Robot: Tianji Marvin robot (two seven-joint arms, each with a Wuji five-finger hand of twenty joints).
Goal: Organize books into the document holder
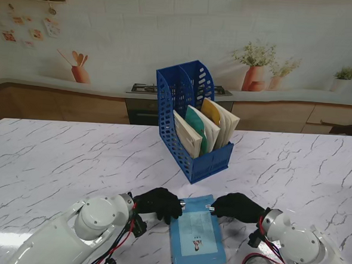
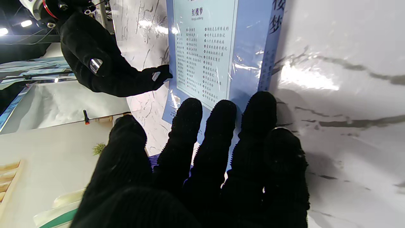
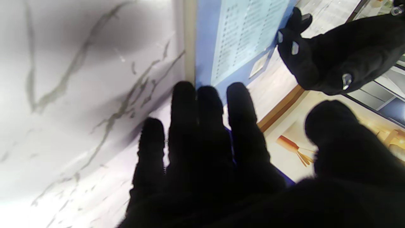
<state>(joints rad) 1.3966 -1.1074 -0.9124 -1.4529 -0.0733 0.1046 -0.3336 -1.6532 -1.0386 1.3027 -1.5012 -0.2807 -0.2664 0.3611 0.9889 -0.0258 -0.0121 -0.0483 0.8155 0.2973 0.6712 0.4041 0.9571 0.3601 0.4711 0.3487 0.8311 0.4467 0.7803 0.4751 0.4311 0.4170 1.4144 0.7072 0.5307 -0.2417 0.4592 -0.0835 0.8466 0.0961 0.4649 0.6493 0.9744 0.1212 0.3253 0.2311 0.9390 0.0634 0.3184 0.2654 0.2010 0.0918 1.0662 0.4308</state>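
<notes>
Printed text is found only on the light-blue book (image 2: 221, 47) lying flat on the table. In the left wrist view, the title 红楼梦 is read at the head of its pale panel, with a small line of Latin letters beneath it, too fine to be made out. Two columns of Chinese lines, each marked by a small circle, are seen under the title; they are not legible. Large dark characters are printed along the spine; 梦 is recognised. No other readable text was noted.
</notes>
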